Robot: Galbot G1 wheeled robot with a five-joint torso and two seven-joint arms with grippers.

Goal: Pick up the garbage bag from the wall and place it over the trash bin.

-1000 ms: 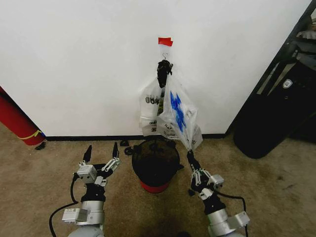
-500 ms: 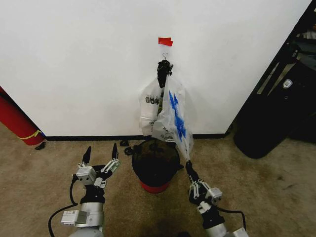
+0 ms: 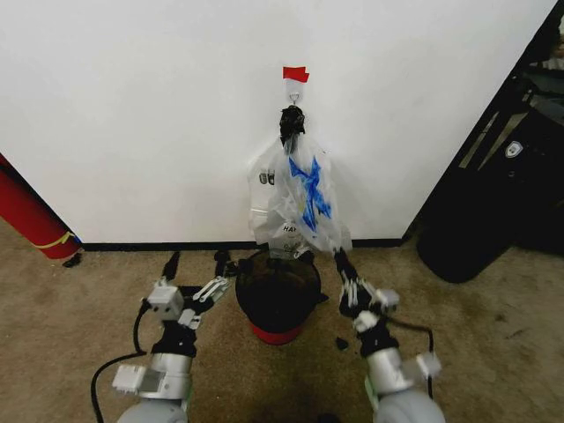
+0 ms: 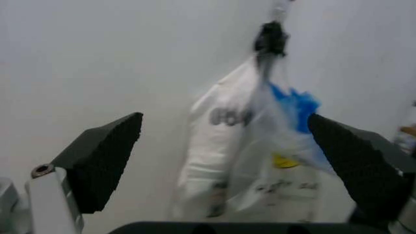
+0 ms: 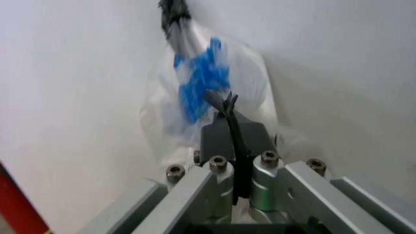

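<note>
Currently, head view: the garbage bag (image 3: 307, 198), see-through plastic with blue patches, hangs from a small hook under red tape (image 3: 295, 74) on the wall (image 3: 132, 115), in front of whitish printed bags (image 3: 264, 198) tied with black. Its lower edge hangs just above the rim of the trash bin (image 3: 278, 295), a black mesh basket with a red bottom rim, standing on the carpet (image 3: 70, 317) close to the wall's baseboard. The right gripper (image 3: 339, 262) sits at the bag's lower right corner; compared with half a second ago it has risen and moved inward, and the bag now hangs squarer, its blue print facing the camera. The left gripper (image 3: 196, 261) has also advanced toward the wall, now just left of the bin. A red cylinder (image 3: 31, 216) leans at the wall's far left; a tall black object (image 3: 476, 211) stands right.

Left wrist view: the left gripper (image 4: 227, 151) stands wide apart, holding nothing, with the bag (image 4: 279, 161) framed between its fingers but farther off.

Right wrist view: the right gripper (image 5: 227, 105) is pressed closed, fingertips against the bag (image 5: 198, 83), with film pinched between them.

Judgement: the bag is not yet off the hook; the right gripper already holds its lower corner, and the left arm appears to be closing in.
</note>
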